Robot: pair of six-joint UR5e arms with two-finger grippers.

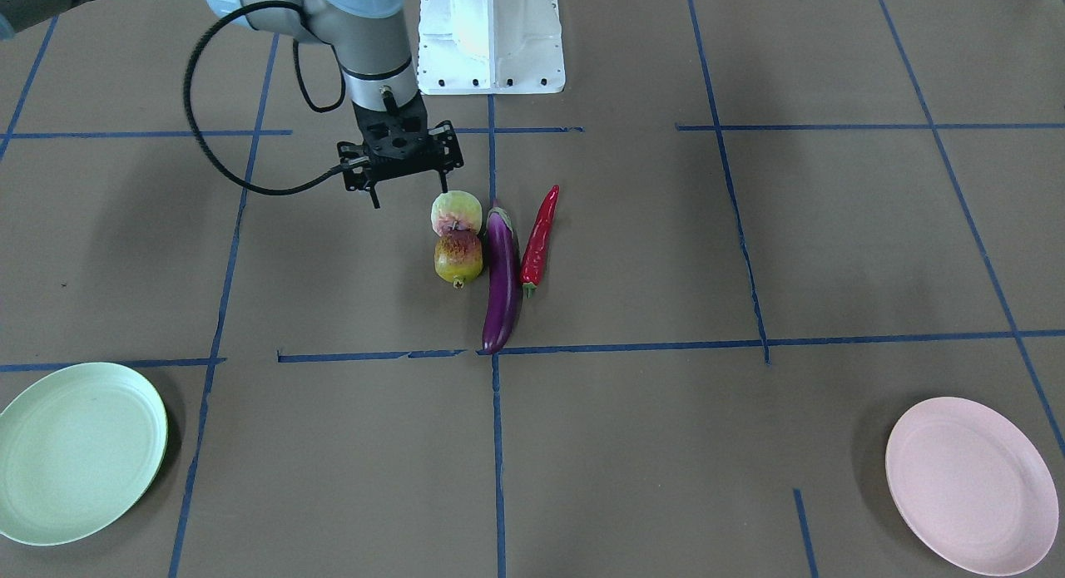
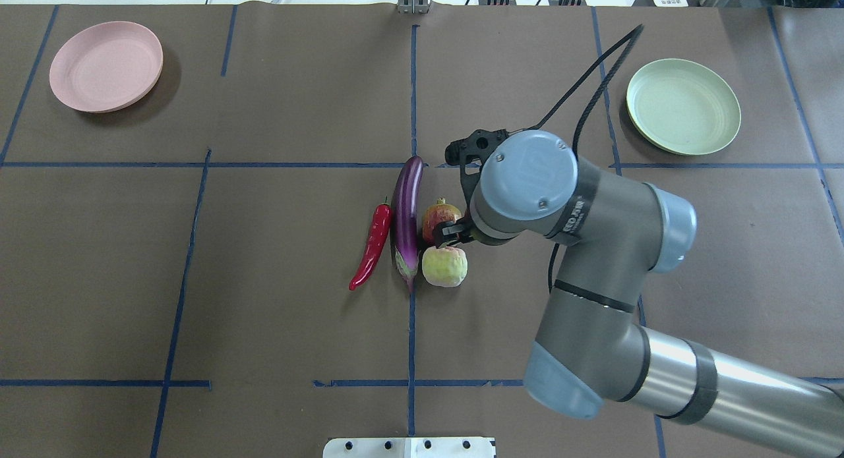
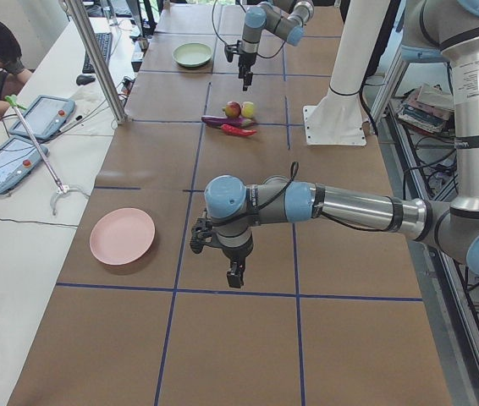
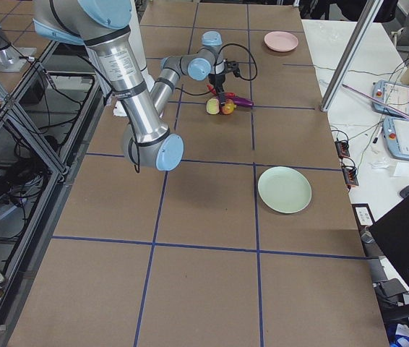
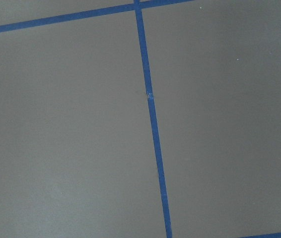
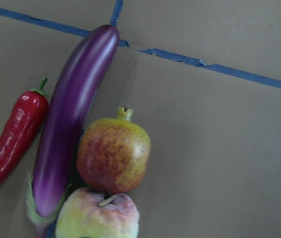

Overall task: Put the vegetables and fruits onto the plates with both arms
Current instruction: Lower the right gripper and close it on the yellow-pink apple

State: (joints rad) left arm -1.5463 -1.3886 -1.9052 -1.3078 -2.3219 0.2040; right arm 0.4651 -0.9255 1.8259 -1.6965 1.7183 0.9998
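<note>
Left jaws hang over the worktop [image 5: 220,124] near the pink plate [image 2: 105,66]; they are parted. Chili [image 2: 372,247], eggplant [image 2: 407,221], pomegranate [image 2: 438,218] and peach [image 2: 444,267] lie just left of the right jaws, which hover released, empty. Green plate [image 2: 683,106]: well off rightward.

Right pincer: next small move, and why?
Likely shift the right pincer sideways until it centres over the peach, before any descent. It hangs open and empty, raised above the table, offset beside the peach. The pomegranate sits right against the peach, so centring should avoid bumping it.
</note>
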